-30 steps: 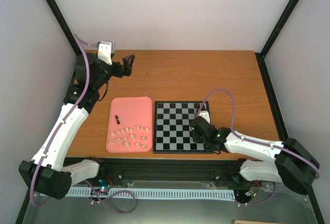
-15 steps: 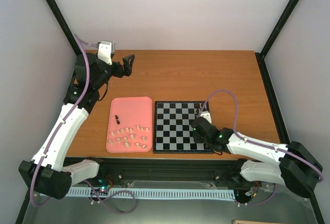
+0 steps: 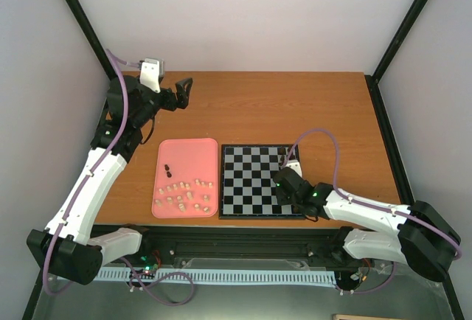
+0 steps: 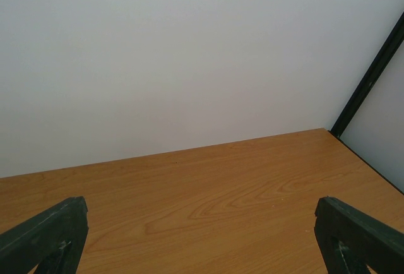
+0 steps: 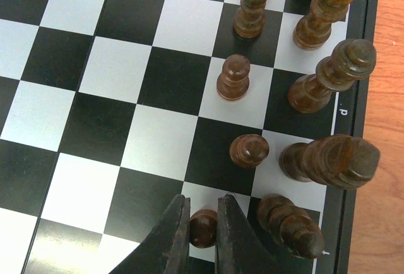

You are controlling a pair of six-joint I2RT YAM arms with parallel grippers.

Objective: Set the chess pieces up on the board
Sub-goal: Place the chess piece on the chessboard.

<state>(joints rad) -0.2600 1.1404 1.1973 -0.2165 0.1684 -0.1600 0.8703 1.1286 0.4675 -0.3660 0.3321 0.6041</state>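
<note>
An orange-brown wood-grain surface (image 3: 295, 106) is recorded, evenly lit, no hard shadows. It is enclosed behind and at both sides by plain white matte walls (image 3: 243, 18). Slanted black corner posts (image 3: 81, 18) are seen at both rear corners.

Left arm (image 3: 90, 183), right arm (image 3: 363, 209): white link shells, black joints, lilac cable (image 3: 317, 130) along each. Green light (image 3: 313, 194) on right wrist. Left gripper (image 4: 201, 203) fingers (image 4: 47, 236) black, wedge-shaped.

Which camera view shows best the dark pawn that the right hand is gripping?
The right wrist view: the dark pawn shows close up, clamped in the right hand. In the top external view the hand hides it. The left wrist view shows only table and wall.
</note>
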